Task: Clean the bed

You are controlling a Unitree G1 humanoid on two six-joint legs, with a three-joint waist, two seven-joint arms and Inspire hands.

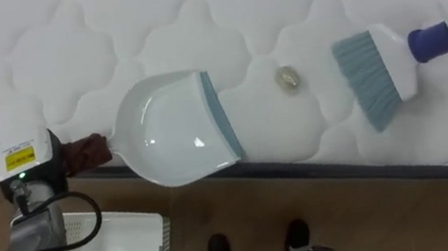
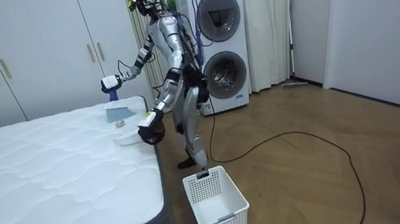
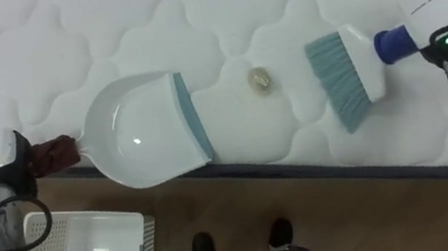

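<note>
The room had a wooden floor (image 2: 314, 182), white wardrobes (image 2: 25, 58) at the upper left of the room view and two stacked laundry machines (image 2: 222, 45) at the top centre. The robot stood bent at the right side of the bed (image 2: 44, 183), which filled the lower left. Its bare white mattress (image 1: 146, 21) was quilted in puffy cloud shapes above a dark base. In the eye views, a small crumpled greyish scrap (image 1: 288, 78) lay on the quilting near the frame's centre. Left of it, a pale dustpan (image 1: 175, 128) with a blue-grey lip lay at the mattress edge, the left hand (image 1: 68, 156) clenched on its handle. At the right, the right hand (image 3: 438, 9) grasped the blue handle of a brush (image 1: 376, 71) with grey-blue bristles. A white basket (image 1: 126, 247) stood at the lower left.
</note>
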